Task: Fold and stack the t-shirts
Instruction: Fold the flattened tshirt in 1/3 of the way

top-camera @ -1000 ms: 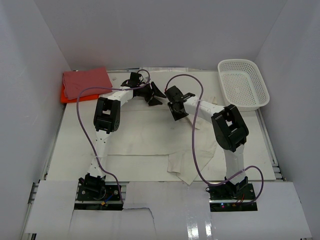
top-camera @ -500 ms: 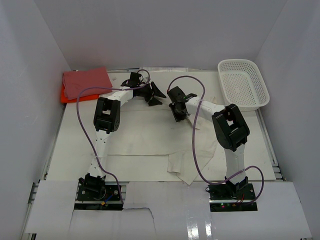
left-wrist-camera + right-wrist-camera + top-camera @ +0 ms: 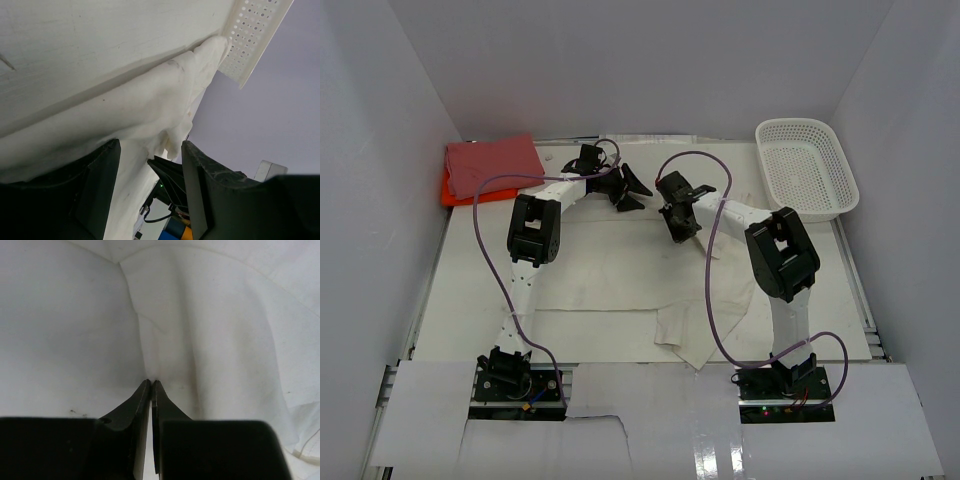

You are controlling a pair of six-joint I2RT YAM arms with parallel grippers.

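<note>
The cream t-shirt [image 3: 620,275] lies spread flat over the middle of the table. My right gripper [image 3: 678,228] is down on its far part, shut with a small ridge of the cream cloth [image 3: 225,330] pinched at its tips [image 3: 151,384]. My left gripper [image 3: 628,188] is open near the shirt's far edge. In the left wrist view a bunched fold of the cream cloth [image 3: 125,100] lies just beyond the open left gripper [image 3: 150,167], not held. The folded pink-red t-shirt [image 3: 492,162] lies on the folded orange t-shirt [image 3: 448,192] at the far left.
A white mesh basket [image 3: 807,168] stands at the far right corner. White walls close in the table on three sides. The basket's perforated white side shows in the left wrist view. Purple cables loop over both arms.
My right gripper has shifted slightly right and lowered onto the cream cloth, its jaws closing. My left gripper has barely moved.
</note>
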